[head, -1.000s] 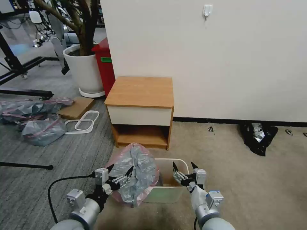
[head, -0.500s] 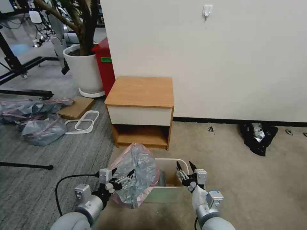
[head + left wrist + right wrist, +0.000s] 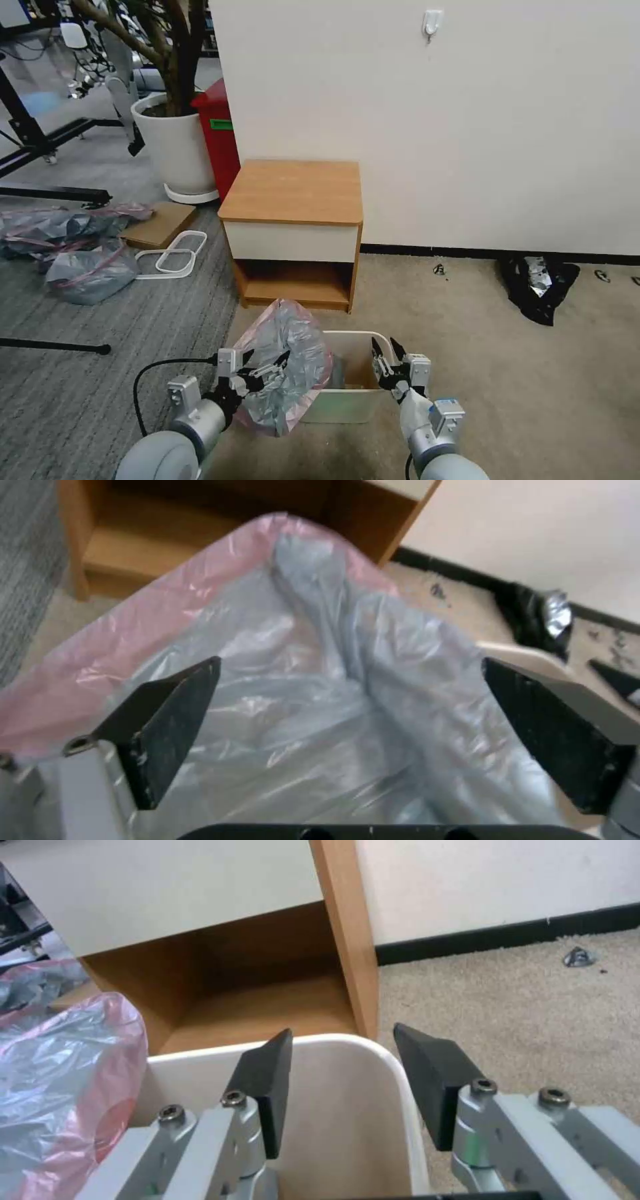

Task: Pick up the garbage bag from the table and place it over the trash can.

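At lower centre of the head view, the garbage bag (image 3: 287,373) is draped over the left side of the trash can (image 3: 360,399), the right side left uncovered. The left gripper (image 3: 261,371) is spread wide against the plastic, clasping nothing; the right gripper (image 3: 385,352) is clamped on the bare rim. Fitting is judged half done: the pink band must be drawn across.

Potted tree in white planter (image 3: 172,143) on the grey carpet, tall red bin (image 3: 219,137) just beside it against the wall. Flat cardboard piece (image 3: 159,225), white wire frame (image 3: 172,253), pile of bulging grey-pink bags (image 3: 70,250) nearby. Black plastic bag (image 3: 539,280) by the baseboard. White wall hook (image 3: 432,21).
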